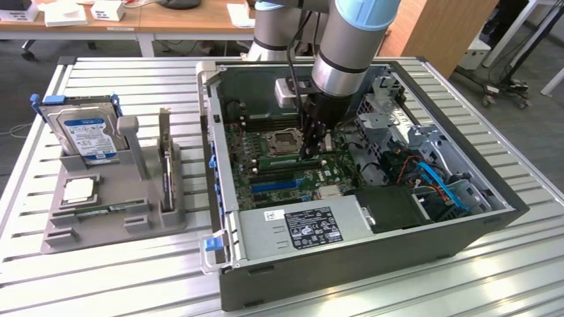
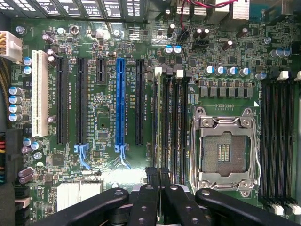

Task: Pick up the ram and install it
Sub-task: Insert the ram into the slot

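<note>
We see the ram [image 1: 280, 160] on edge just under the gripper [image 1: 310, 152], its fingers pressed together and, we judge, pinching the stick so it runs lengthwise along the memory slots [image 2: 171, 127] beneath the hand, beside the CPU socket [image 2: 225, 150]

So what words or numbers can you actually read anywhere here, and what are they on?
Nothing reads clearly.
Blue label on the hard drive: print too small to read.
White label on the power supply: too small to read.
White lettering beside the blue slot: blurred, unreadable.
</note>
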`<action>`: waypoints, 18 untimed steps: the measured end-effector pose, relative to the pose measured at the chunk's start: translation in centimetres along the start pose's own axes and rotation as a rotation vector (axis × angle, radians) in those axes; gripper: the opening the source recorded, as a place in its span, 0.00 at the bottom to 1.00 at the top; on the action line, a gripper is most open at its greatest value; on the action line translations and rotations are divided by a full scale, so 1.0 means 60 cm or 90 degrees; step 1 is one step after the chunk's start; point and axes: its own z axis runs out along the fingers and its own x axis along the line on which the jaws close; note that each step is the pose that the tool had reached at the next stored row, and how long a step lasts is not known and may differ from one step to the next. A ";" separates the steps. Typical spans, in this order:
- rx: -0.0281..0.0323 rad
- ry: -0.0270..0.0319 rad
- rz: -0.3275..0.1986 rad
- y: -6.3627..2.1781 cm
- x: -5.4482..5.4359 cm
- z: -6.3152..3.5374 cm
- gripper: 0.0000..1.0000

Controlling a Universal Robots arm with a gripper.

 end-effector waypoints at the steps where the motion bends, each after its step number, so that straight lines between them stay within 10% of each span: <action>1: 0.0000 0.0000 0.000 0.000 0.000 0.000 0.11; 18: 0.0001 -0.0002 0.002 0.000 0.000 0.001 0.11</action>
